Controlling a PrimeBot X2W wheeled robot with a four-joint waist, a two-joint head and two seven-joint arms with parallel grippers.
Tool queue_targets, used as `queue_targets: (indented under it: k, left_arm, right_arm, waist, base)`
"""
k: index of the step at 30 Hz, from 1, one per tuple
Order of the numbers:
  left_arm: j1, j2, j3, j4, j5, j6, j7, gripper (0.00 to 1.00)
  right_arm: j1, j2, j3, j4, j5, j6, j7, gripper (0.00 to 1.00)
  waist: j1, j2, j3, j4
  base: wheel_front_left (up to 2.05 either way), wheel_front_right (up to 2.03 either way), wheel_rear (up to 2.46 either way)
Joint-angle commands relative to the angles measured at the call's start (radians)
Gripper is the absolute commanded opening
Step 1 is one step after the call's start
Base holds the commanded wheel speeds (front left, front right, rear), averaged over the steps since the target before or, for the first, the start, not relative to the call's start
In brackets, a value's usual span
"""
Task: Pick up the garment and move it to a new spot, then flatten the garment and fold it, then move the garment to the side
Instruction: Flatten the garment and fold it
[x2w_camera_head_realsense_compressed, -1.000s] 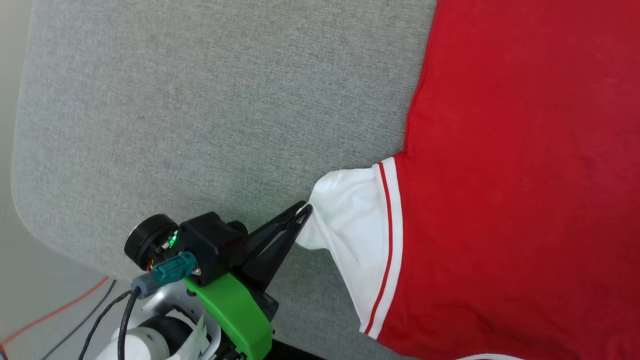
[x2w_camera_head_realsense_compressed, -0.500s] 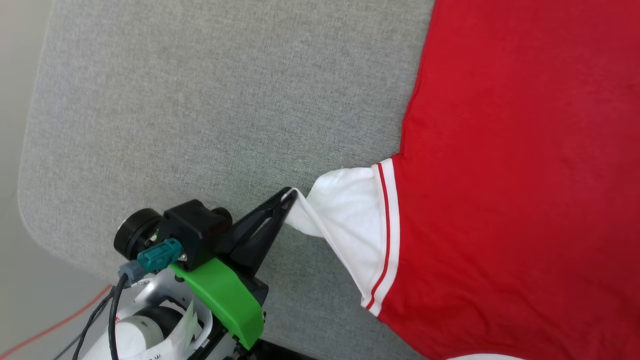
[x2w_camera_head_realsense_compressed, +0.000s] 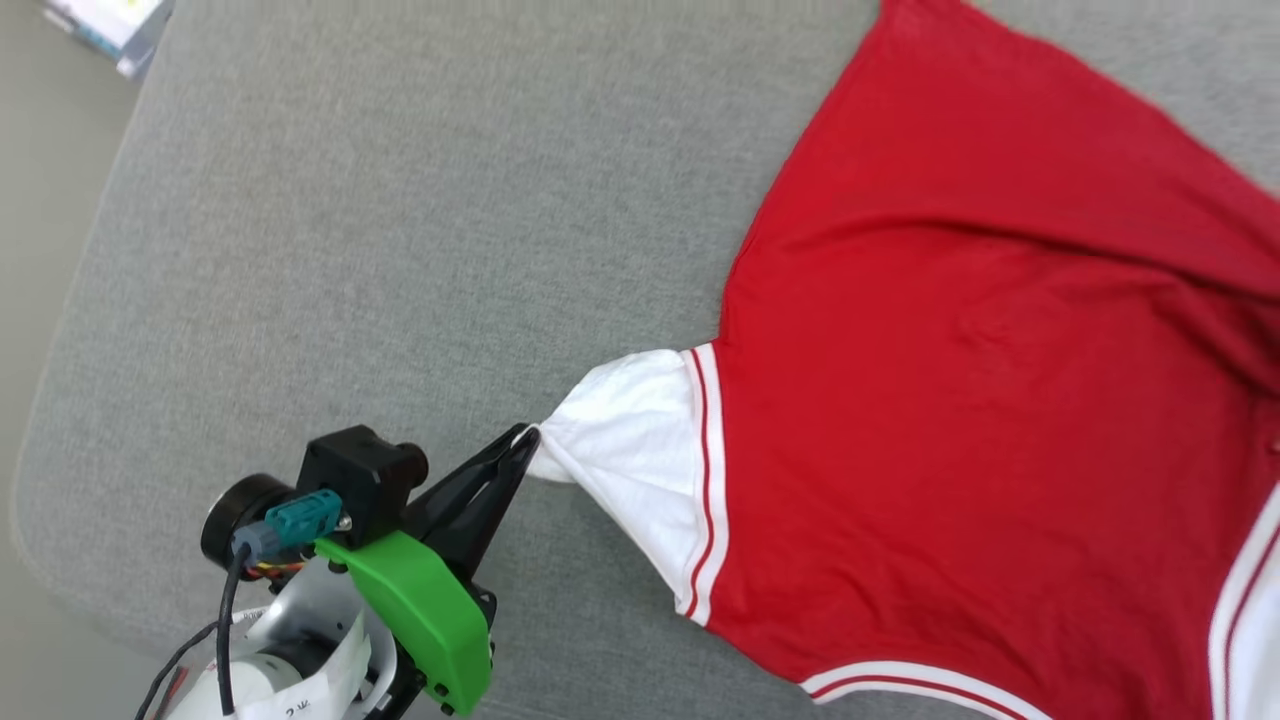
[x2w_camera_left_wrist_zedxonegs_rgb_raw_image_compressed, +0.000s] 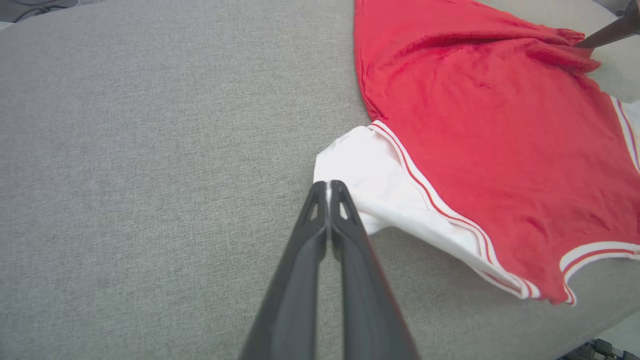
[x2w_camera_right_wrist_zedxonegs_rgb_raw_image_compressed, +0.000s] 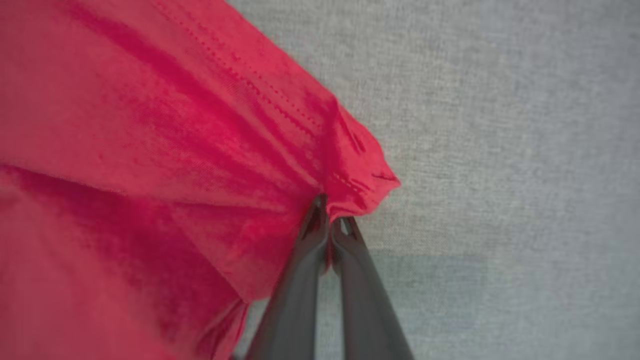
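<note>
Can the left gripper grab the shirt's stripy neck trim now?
Probably not yet: the left gripper is shut on the white sleeve. Once freed, the neck trim looks unblocked.

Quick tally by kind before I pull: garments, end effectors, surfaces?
Red jersey garment with white sleeves: 1
Dark two-fingered end effectors, shut on the cloth (left end effector, right end effector): 2
Grey fabric surface: 1
Total: 4
</note>
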Motion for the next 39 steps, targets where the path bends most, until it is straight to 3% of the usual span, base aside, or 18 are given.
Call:
queue_targets:
  k: [1, 18, 28, 29, 30, 31, 39]
  left_arm:
    - [0.015, 0.005, 0.003, 0.008, -0.006, 0.009, -0.006, 0.00]
    - [0.082, -0.060, 0.007, 0.129, -0.030, 0.052, -0.102, 0.00]
    - [0.075, -0.083, 0.001, 0.159, -0.018, 0.056, -0.151, 0.00]
    - [0.073, -0.081, -0.001, 0.159, -0.015, 0.054, -0.154, 0.00]
    - [0.072, -0.081, -0.002, 0.160, -0.014, 0.052, -0.158, 0.00]
    - [0.071, -0.081, -0.003, 0.160, -0.013, 0.051, -0.160, 0.00]
    - [0.055, -0.082, -0.013, 0.144, -0.004, 0.044, -0.174, 0.00]
  right_arm:
    - [0.058, -0.003, 0.007, -0.009, 0.014, -0.001, 0.008, 0.00]
    - [0.512, 0.090, -0.077, -0.337, 0.174, -0.001, 0.108, 0.00]
    - [0.646, 0.174, -0.116, -0.386, 0.207, -0.001, 0.116, 0.00]
    - [0.646, 0.176, -0.121, -0.386, 0.212, -0.001, 0.114, 0.20]
    - [0.643, 0.173, -0.122, -0.389, 0.215, -0.001, 0.106, 0.75]
    - [0.639, 0.171, -0.123, -0.392, 0.218, -0.001, 0.101, 1.00]
    - [0.525, 0.155, -0.145, -0.458, 0.302, -0.001, 0.105, 1.00]
  waist:
    - [0.0000, 0.0107, -0.115, -0.088]
    - [0.0000, 0.0107, -0.276, -0.179]
    - [0.0000, 0.0107, -0.295, -0.192]
    - [0.0000, 0.0107, -0.294, -0.192]
    - [0.0000, 0.0107, -0.292, -0.190]
    - [0.0000, 0.0107, -0.290, -0.189]
    - [0.0000, 0.0107, -0.253, -0.157]
  base:
    - [0.00, 0.00, 0.00]
    - [0.00, 0.00, 0.00]
    - [0.00, 0.00, 0.00]
    - [0.00, 0.00, 0.00]
    - [0.00, 0.00, 0.00]
    - [0.00, 0.00, 0.00]
    - [0.00, 0.00, 0.00]
